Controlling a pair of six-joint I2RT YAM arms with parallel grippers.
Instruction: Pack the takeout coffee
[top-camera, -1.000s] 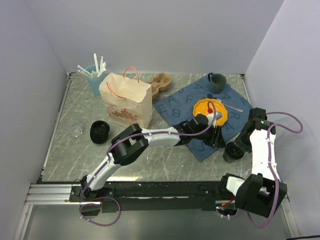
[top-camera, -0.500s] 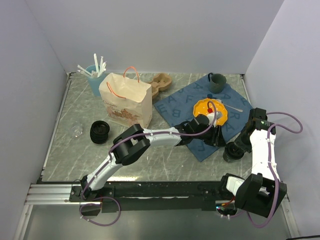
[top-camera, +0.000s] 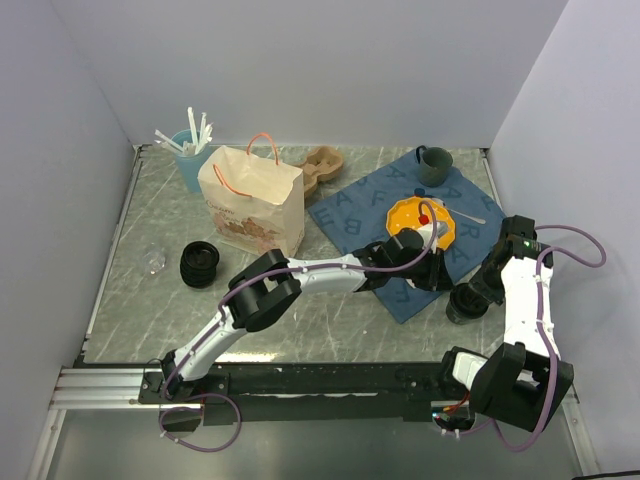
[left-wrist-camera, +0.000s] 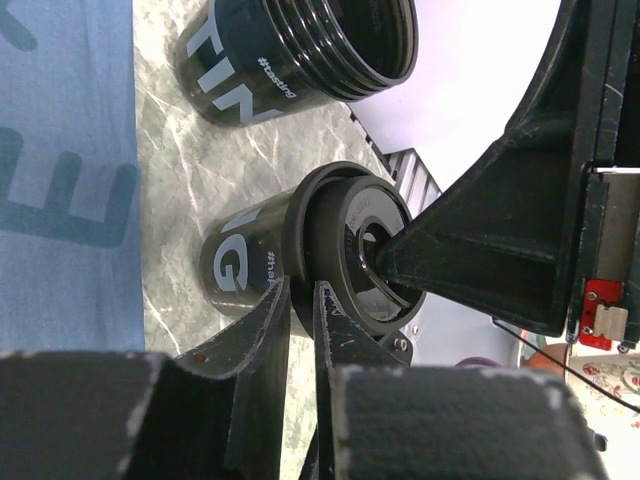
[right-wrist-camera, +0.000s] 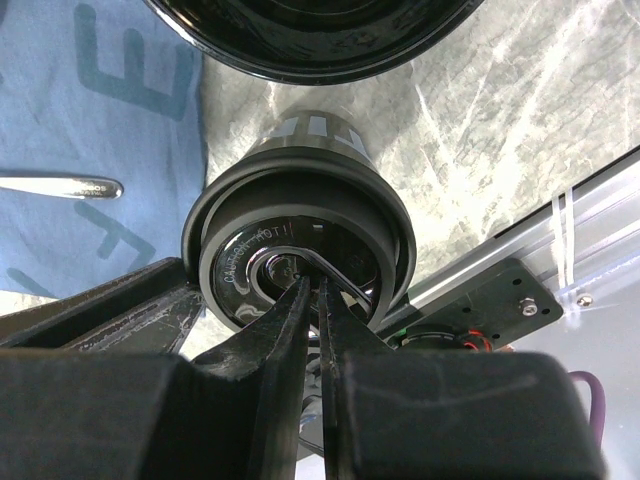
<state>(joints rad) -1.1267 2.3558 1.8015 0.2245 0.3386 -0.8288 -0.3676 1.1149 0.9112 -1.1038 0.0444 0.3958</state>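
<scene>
A teal mug (top-camera: 433, 163) and yellow plate (top-camera: 403, 213) sit on the blue cloth (top-camera: 345, 210).

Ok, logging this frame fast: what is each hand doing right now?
Left hand: closed, apparently pinching the rim of the lid on the takeout coffee.
Right hand: closed on the lid's raised ridge.

Counted on the tabletop (top-camera: 330, 320):
- there were 2 black cups in the left wrist view: 1 lidded black cup (left-wrist-camera: 235, 272), 1 open black cup (left-wrist-camera: 280, 60)
- 1 paper bag (top-camera: 252, 200)
- 1 teal mug (top-camera: 434, 165)
- 1 light-blue cup (top-camera: 187, 170) holding white sticks (top-camera: 197, 128); the stick count was unreadable
- 1 blue cloth (top-camera: 350, 205)
- 1 orange plate (top-camera: 402, 212)
- 1 spoon (top-camera: 468, 214)
- 1 cardboard carrier (top-camera: 322, 163)
- 1 black ribbed stack (top-camera: 200, 263)
- 1 small clear item (top-camera: 152, 262)
</scene>
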